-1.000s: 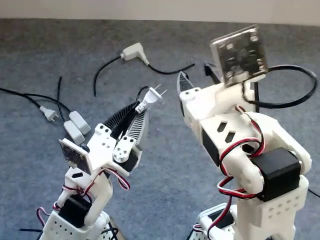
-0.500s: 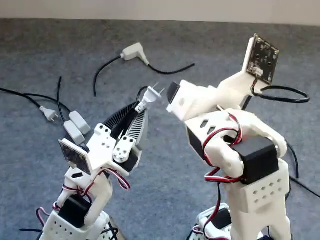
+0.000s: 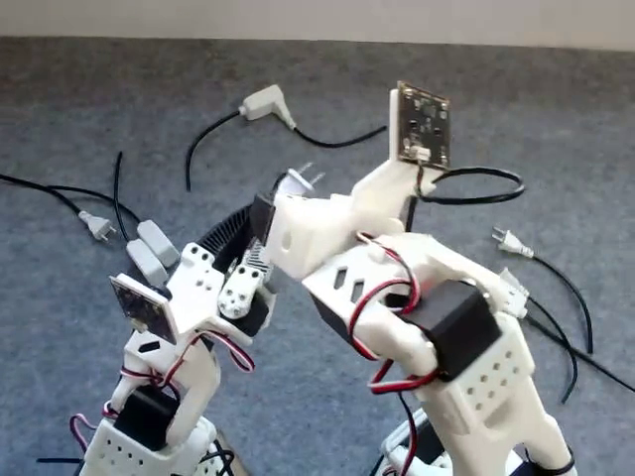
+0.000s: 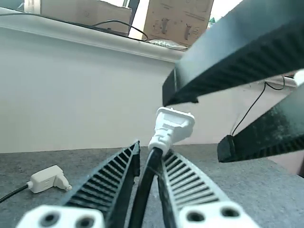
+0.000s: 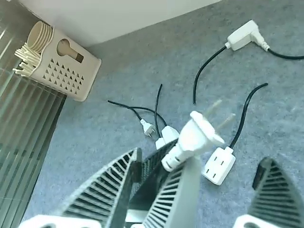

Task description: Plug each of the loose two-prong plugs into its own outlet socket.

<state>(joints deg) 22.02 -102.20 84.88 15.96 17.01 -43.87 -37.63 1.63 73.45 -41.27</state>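
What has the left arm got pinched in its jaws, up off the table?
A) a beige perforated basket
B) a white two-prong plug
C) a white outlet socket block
B: in the left wrist view, the left arm's jaws are closed on the black cord right under a white two-prong plug, which sticks up just past their tips.

Two-prong plug (image 4: pixel 172 126): clamped in left gripper (image 4: pixel 149 151); right gripper (image 5: pixel 200 158), jaws apart, just beside it. Outlet sockets (image 3: pixel 149 253): left of left gripper, small plug (image 3: pixel 99 226) just beside them. Angled plug (image 3: pixel 263 102): ahead of both grippers, well apart.
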